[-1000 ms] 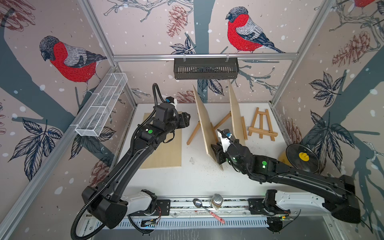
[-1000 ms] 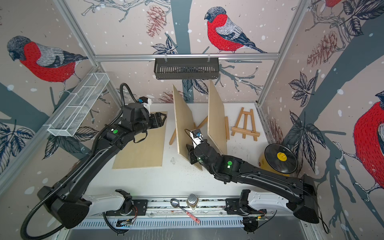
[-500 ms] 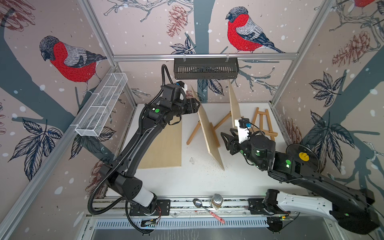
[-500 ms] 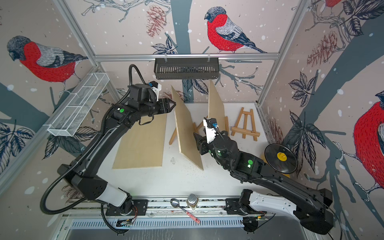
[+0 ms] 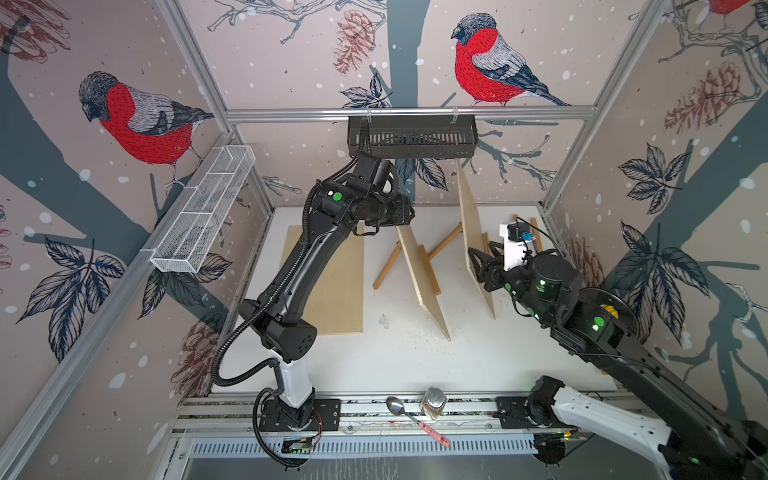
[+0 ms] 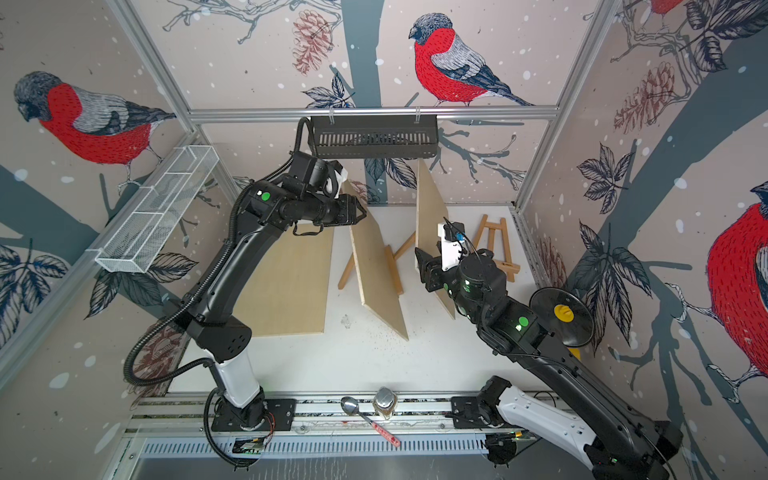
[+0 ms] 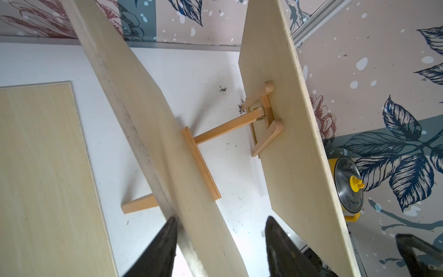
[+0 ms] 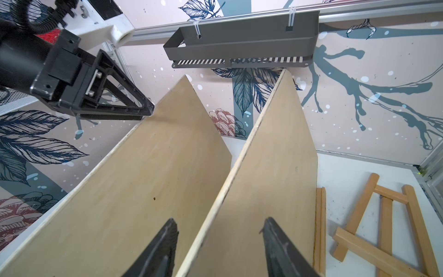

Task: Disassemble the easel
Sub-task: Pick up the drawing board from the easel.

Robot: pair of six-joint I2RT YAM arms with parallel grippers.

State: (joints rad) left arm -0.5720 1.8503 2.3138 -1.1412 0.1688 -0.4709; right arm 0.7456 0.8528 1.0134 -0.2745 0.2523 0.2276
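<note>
Two pale wooden boards stand tilted on small wooden easels at mid-table: the left board (image 5: 419,278) (image 6: 374,274) and the right board (image 5: 473,232) (image 6: 428,216). The left one's easel (image 5: 388,266) shows its legs and ledge (image 7: 201,163). My left gripper (image 5: 409,214) (image 7: 221,223) is open at the left board's (image 7: 143,120) top, the board edge between its jaws and against one finger. My right gripper (image 5: 478,262) (image 8: 220,225) is open astride the right board's (image 8: 271,167) near edge. A third board (image 5: 332,282) lies flat on the left.
An empty easel (image 6: 496,245) (image 8: 383,215) is at the back right. A yellow pot with its lid on stands by the right wall. A black basket (image 5: 411,139) hangs on the back rail, a white wire basket (image 5: 203,208) on the left wall. Spoon (image 5: 399,409) and jar (image 5: 433,401) rest on the front rail.
My left arm rose from over the flat board to the left board's top. My right gripper left the left board's lower end, opened wider and moved right to the right board.
</note>
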